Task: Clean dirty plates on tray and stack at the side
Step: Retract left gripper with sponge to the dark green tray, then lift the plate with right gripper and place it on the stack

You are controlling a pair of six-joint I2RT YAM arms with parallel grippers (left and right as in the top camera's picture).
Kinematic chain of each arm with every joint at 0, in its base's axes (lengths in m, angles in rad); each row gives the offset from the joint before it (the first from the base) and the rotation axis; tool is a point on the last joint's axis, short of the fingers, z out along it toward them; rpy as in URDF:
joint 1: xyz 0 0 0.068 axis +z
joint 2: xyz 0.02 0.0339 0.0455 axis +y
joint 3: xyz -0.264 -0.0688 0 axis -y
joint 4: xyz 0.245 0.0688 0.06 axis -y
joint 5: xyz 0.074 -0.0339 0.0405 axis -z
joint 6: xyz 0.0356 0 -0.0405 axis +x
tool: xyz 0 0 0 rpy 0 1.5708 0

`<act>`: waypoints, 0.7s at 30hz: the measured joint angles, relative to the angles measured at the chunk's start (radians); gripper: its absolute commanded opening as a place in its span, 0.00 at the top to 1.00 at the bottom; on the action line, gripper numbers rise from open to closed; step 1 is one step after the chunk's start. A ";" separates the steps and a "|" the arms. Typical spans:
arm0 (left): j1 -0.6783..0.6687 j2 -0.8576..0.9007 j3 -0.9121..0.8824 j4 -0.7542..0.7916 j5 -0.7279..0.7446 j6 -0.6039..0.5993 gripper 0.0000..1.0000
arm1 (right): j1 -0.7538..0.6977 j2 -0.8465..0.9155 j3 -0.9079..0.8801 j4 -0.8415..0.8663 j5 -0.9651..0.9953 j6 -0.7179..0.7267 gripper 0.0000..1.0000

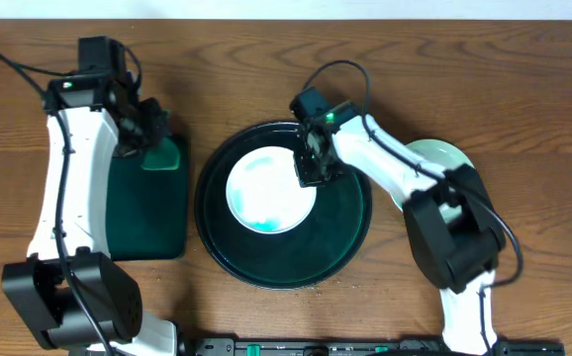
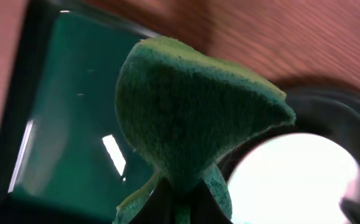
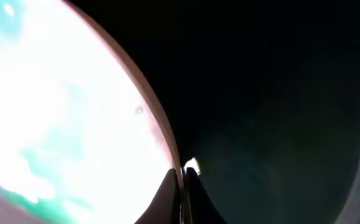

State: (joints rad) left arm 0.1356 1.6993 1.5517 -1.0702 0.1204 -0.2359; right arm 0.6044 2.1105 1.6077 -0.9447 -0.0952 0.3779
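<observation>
Overhead, two trays point(image 1: 343, 235), one plate point(image 1: 264, 194) on the round one, one sponge point(image 1: 163, 156)

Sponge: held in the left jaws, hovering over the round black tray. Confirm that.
Not quite. The sponge, held in the left jaws, hovers over the rectangular dark green tray, not the round black tray; the overhead view shows it.

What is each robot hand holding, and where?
Left gripper pinches the sponge by one edge; right gripper clamps the plate by its rim.

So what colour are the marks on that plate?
Teal-green smears on the white plate, clearest in the overhead view.
</observation>
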 measured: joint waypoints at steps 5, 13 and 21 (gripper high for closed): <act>0.027 0.005 0.000 0.000 -0.016 0.000 0.93 | 0.094 -0.159 0.000 -0.031 0.327 -0.019 0.99; 0.026 0.005 0.000 -0.017 -0.016 0.000 0.93 | 0.278 -0.259 0.001 -0.068 0.823 -0.080 0.99; 0.026 0.005 0.000 -0.029 -0.016 0.000 0.93 | 0.430 -0.290 0.001 -0.087 1.193 -0.106 0.99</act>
State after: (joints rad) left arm 0.1619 1.7042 1.5517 -1.0992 0.1040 -0.2359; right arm 1.0340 1.8210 1.6085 -1.0317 1.0977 0.2714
